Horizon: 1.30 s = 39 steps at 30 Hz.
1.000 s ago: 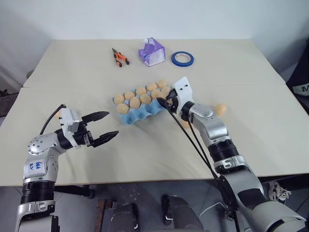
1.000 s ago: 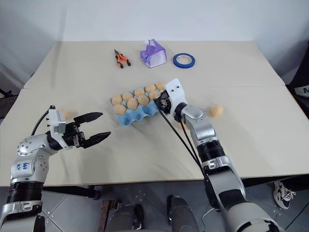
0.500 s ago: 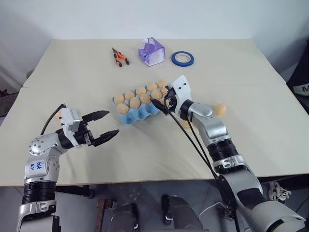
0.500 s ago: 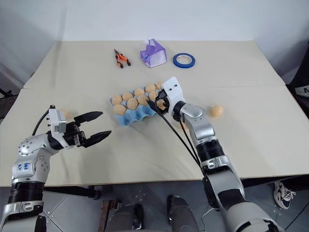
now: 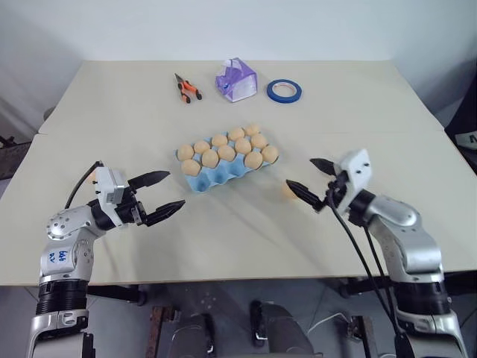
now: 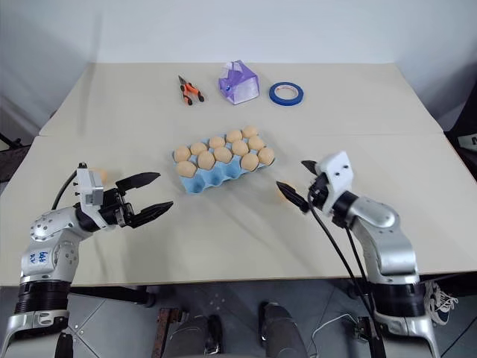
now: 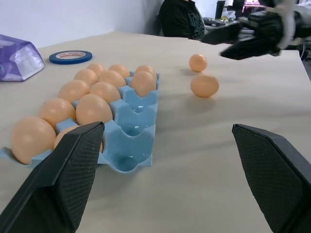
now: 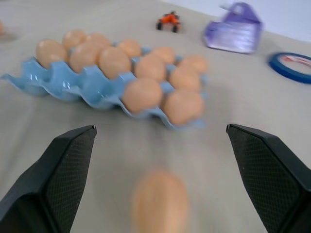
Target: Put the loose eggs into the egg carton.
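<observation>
Twelve eggs in the blue carton, more still loose

Twelve eggs sit in the egg carton (image 5: 223,162), and three cups at the left of its near row are bare. All places here are told from that carton, as seen from the robot's head.

The table (image 5: 112,127) is the biggest thing, and the carton lies near its middle.

The right gripper (image 5: 310,182) hangs to the right of the carton, well apart from it. Its two black fingers are spread wide and hold nothing.

The left gripper (image 5: 159,195) is to the left of the carton and nearer the robot. Its fingers are spread wide too, and hold nothing.

A purple-and-white box (image 5: 235,80) stands beyond the carton. A blue tape roll (image 5: 283,91) lies beyond it to the right. Orange pliers (image 5: 186,88) lie beyond it to the left.

One loose egg (image 6: 282,191) lies on the table right of the carton, just beside the right gripper. In the left wrist view a second loose egg (image 7: 198,62) lies near it.
</observation>
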Each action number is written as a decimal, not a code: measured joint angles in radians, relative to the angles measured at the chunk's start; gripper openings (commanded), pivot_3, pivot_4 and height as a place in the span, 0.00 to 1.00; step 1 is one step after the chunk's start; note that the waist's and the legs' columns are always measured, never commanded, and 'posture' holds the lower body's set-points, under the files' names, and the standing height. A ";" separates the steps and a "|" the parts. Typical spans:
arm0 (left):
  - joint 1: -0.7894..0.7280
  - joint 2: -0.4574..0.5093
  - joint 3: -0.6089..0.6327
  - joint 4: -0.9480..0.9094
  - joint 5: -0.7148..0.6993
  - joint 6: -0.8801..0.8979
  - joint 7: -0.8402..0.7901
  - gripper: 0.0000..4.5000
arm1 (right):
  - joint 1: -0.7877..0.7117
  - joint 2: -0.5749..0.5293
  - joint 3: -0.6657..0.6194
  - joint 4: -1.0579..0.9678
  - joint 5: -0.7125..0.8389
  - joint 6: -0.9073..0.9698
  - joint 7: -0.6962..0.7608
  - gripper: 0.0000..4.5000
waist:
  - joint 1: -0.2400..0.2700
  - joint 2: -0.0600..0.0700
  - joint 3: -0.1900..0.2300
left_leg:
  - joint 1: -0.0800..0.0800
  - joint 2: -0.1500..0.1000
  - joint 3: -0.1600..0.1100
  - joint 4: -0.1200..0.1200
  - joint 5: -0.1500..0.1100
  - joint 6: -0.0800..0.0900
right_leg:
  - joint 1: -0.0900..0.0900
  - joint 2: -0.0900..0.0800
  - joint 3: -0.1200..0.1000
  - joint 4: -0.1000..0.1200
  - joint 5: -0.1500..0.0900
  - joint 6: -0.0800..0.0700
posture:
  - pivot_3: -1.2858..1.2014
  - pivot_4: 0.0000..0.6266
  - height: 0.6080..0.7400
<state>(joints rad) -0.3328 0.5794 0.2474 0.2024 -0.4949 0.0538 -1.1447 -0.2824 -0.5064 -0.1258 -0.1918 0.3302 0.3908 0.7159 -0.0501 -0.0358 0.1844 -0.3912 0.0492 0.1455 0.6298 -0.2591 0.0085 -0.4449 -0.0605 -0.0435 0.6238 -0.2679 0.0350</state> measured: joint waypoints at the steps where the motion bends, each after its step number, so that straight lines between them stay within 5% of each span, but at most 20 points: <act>1: -0.004 0.000 -0.001 0.006 -0.001 0.000 -0.007 1.00 | 0.058 -0.040 -0.022 -0.030 0.012 -0.004 0.024 1.00 | 0.005 0.000 0.000 | 0.000 0.000 0.000 0.000 0.000 0.001 | 0.000 0.000 0.000 0.000 0.000 0.000 | 0.52 0.24 1.00; 9: -0.014 0.025 0.009 0.060 -0.004 -0.003 -0.051 1.00 | 0.399 -0.179 -0.257 -0.194 0.126 0.014 0.127 1.00 | 0.024 0.000 0.000 | 0.000 0.000 0.000 0.001 0.000 0.000 | 0.001 0.001 0.000 -0.002 0.000 0.001 | 0.52 0.24 1.00; 16: -0.070 0.035 0.010 0.134 -0.003 -0.022 -0.073 1.00 | 0.464 -0.191 -0.319 -0.215 0.157 0.026 0.123 1.00 | 0.022 0.000 0.000 | 0.000 0.000 0.000 0.002 0.000 0.001 | 0.002 0.001 0.001 -0.003 0.000 0.001 | 0.52 0.24 1.00; 23: -0.103 0.030 0.004 0.164 0.003 -0.036 -0.071 1.00 | 0.226 -0.051 -0.135 -0.171 0.098 0.027 -0.034 1.00 | 0.015 -0.001 0.000 | 0.001 0.001 0.000 0.002 0.000 0.000 | 0.001 0.002 0.001 -0.002 0.000 0.000 | 0.52 0.24 1.00; 34: -0.061 0.031 0.021 0.105 -0.001 -0.039 -0.037 1.00 | -0.104 0.130 0.122 0.261 -0.134 -0.068 -0.209 1.00 | 0.020 -0.001 0.000 | -0.002 0.000 0.001 0.001 0.001 0.005 | 0.000 0.000 -0.002 -0.002 0.000 0.000 | 0.52 0.24 1.00; 39: -0.025 0.032 0.031 0.075 -0.009 -0.031 -0.015 1.00 | -0.131 0.135 0.123 0.373 -0.173 -0.141 -0.209 0.70 | 0.019 -0.001 0.000 | -0.001 0.000 0.000 0.001 0.001 0.005 | 0.000 0.000 -0.002 -0.001 0.000 0.000 | 0.52 0.24 1.00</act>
<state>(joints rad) -0.3575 0.6110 0.2784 0.2770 -0.5036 0.0224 -1.1594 -0.4136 -0.3712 -0.0026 0.1816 0.1576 0.2501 0.5069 -0.0310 -0.0368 0.1847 -0.3921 0.0496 0.1459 0.6312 -0.2578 0.0131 -0.4449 -0.0609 -0.0453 0.6230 -0.2683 0.0348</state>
